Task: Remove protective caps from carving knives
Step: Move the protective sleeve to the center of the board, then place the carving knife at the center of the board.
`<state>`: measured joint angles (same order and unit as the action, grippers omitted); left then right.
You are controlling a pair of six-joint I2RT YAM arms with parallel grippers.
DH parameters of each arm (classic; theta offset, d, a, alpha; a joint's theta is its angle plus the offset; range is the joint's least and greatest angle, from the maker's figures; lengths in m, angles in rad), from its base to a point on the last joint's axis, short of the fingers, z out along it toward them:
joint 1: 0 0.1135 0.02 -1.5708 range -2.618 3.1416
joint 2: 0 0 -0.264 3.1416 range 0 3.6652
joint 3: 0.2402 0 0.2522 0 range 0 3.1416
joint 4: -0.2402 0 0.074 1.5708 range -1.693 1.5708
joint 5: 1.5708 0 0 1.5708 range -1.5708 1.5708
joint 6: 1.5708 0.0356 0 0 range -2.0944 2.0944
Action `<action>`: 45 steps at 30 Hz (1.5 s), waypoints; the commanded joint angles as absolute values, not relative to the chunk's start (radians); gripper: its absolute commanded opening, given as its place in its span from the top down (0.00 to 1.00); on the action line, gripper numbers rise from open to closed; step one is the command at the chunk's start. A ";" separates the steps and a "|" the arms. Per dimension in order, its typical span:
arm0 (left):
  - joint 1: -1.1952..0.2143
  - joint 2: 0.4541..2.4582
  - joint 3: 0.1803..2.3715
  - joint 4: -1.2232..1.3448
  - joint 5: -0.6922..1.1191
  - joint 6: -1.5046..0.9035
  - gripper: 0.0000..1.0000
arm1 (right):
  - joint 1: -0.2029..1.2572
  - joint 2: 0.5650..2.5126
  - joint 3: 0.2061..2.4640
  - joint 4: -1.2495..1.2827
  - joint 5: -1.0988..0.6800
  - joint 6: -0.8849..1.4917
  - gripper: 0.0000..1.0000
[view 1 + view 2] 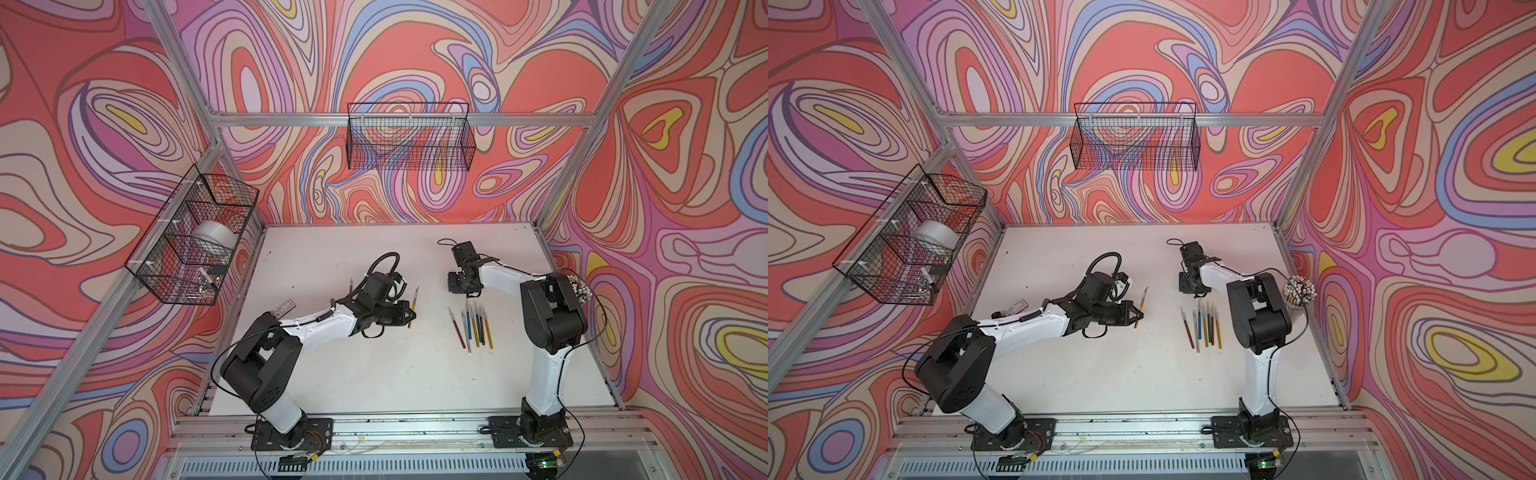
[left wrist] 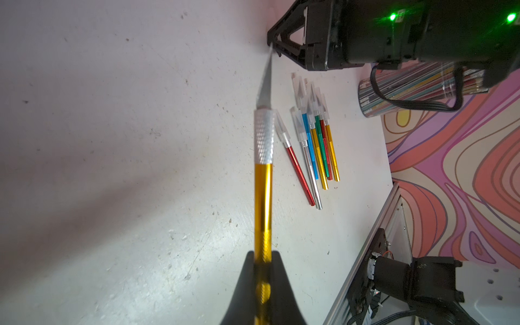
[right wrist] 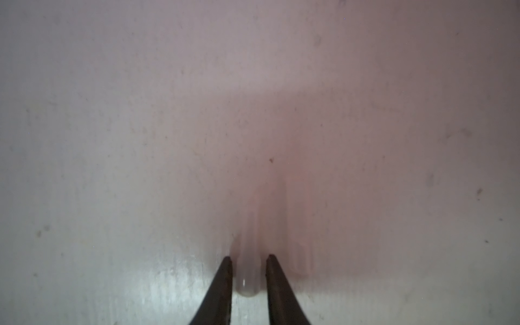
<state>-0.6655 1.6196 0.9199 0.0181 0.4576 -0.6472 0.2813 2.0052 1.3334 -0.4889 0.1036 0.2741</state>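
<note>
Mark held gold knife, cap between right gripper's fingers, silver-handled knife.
gold knife [image 2: 263,202]: left wrist view, mid handle.
cap [image 3: 247,267]: right wrist view, body near rounded end.
silver-handled knife [image 2: 313,180]: left wrist view, mid handle.

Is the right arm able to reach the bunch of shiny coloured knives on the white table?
Probably yes. The bunch of shiny coloured knives lies near the right gripper, only bare white table between. But a small clear plastic cap sits between its jaws.

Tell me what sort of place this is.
Most likely a robot test or data-collection cell: an aluminium frame boxes in a white table, printed swirl backdrops cover the walls, and the left arm and right arm are bolted to a rail at the front.
</note>
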 commanded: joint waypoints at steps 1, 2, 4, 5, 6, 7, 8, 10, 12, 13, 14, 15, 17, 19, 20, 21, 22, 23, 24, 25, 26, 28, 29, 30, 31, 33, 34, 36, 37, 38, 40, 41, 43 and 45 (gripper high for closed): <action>-0.659 1.591 0.907 -0.017 0.431 -0.639 0.98 | 0.285 1.984 1.349 -0.513 0.115 0.255 0.71; -0.660 1.591 0.908 -0.019 0.430 -0.639 0.98 | 0.285 1.976 1.347 -0.515 0.116 0.255 0.70; -0.660 1.591 0.913 -0.030 0.424 -0.635 0.98 | 0.285 1.957 1.347 -0.521 0.119 0.252 0.69; -0.660 1.591 0.916 -0.040 0.415 -0.633 0.98 | 0.285 1.949 1.345 -0.524 0.120 0.251 0.69; -0.660 1.592 0.919 -0.053 0.401 -0.629 0.98 | 0.285 1.938 1.343 -0.527 0.118 0.252 0.69; -0.660 1.592 0.924 -0.072 0.386 -0.626 0.98 | 0.285 1.923 1.337 -0.529 0.110 0.255 0.69; -0.659 1.592 0.932 -0.095 0.367 -0.619 0.98 | 0.285 1.907 1.327 -0.526 0.091 0.260 0.69; -0.659 1.591 0.946 -0.141 0.326 -0.602 0.98 | 0.286 1.866 1.296 -0.509 0.056 0.272 0.69; -0.658 1.595 0.970 -0.205 0.274 -0.579 0.98 | 0.290 1.817 1.250 -0.481 0.017 0.285 0.68; -0.658 1.600 0.989 -0.244 0.243 -0.569 0.99 | 0.293 1.788 1.221 -0.461 -0.011 0.291 0.66; -0.657 1.605 1.010 -0.289 0.213 -0.560 0.99 | 0.297 1.754 1.195 -0.439 -0.045 0.298 0.64; -0.657 1.610 1.028 -0.326 0.186 -0.554 0.99 | 0.301 1.724 1.169 -0.421 -0.071 0.303 0.63; -0.655 1.625 1.075 -0.406 0.105 -0.540 0.99 | 0.313 1.668 1.113 -0.380 -0.130 0.313 0.61; -0.647 1.648 1.118 -0.470 0.039 -0.531 0.99 | 0.326 1.622 1.067 -0.345 -0.190 0.324 0.59; -0.638 1.665 1.141 -0.499 0.015 -0.526 0.99 | 0.331 1.597 1.043 -0.324 -0.227 0.333 0.59; -0.632 1.680 1.158 -0.521 -0.001 -0.520 0.99 | 0.336 1.578 1.025 -0.307 -0.263 0.338 0.57; -0.625 1.698 1.178 -0.540 -0.019 -0.515 0.99 | 0.343 1.555 1.005 -0.290 -0.301 0.346 0.56; -0.616 1.716 1.195 -0.556 -0.036 -0.509 0.99 | 0.349 1.534 0.984 -0.271 -0.331 0.358 0.55; -0.609 1.733 1.209 -0.566 -0.048 -0.506 0.99 | 0.353 1.519 0.966 -0.250 -0.360 0.367 0.54; -0.599 1.754 1.226 -0.583 -0.062 -0.505 0.99 | 0.360 1.503 0.951 -0.233 -0.393 0.377 0.53; -0.590 1.770 1.239 -0.594 -0.074 -0.501 0.99 | 0.365 1.491 0.936 -0.215 -0.417 0.386 0.52; -0.580 1.798 1.261 -0.607 -0.106 -0.496 0.99 | 0.375 1.472 0.918 -0.201 -0.443 0.394 0.49; -0.574 1.813 1.274 -0.620 -0.125 -0.495 0.99 | 0.383 1.466 0.912 -0.201 -0.445 0.394 0.48; -0.570 1.824 1.285 -0.631 -0.138 -0.498 0.99 | 0.388 1.461 0.906 -0.199 -0.446 0.392 0.47; -0.564 1.836 1.293 -0.637 -0.149 -0.499 0.99 | 0.394 1.457 0.897 -0.194 -0.451 0.394 0.46; -0.551 1.851 1.302 -0.641 -0.158 -0.506 0.99 | 0.397 1.448 0.877 -0.177 -0.471 0.396 0.44; -0.544 1.860 1.305 -0.642 -0.159 -0.511 0.99 | 0.398 1.447 0.864 -0.171 -0.487 0.398 0.44; -0.532 1.870 1.306 -0.640 -0.159 -0.517 0.99 | 0.399 1.444 0.841 -0.143 -0.523 0.405 0.40; -0.526 1.875 1.305 -0.636 -0.160 -0.518 0.99 | 0.399 1.442 0.827 -0.123 -0.539 0.413 0.37; -0.521 1.880 1.307 -0.636 -0.163 -0.517 0.99 | 0.399 1.441 0.816 -0.106 -0.550 0.423 0.36; -0.507 1.891 1.307 -0.627 -0.161 -0.506 0.99 | 0.403 1.439 0.794 -0.066 -0.565 0.444 0.30; -0.503 1.895 1.308 -0.627 -0.163 -0.502 0.99 | 0.406 1.437 0.788 -0.051 -0.566 0.454 0.27; -0.492 1.904 1.313 -0.626 -0.166 -0.493 0.99 | 0.417 1.434 0.781 -0.030 -0.565 0.469 0.21; -0.481 1.912 1.315 -0.625 -0.172 -0.488 0.99 | 0.429 1.433 0.782 -0.026 -0.552 0.476 0.15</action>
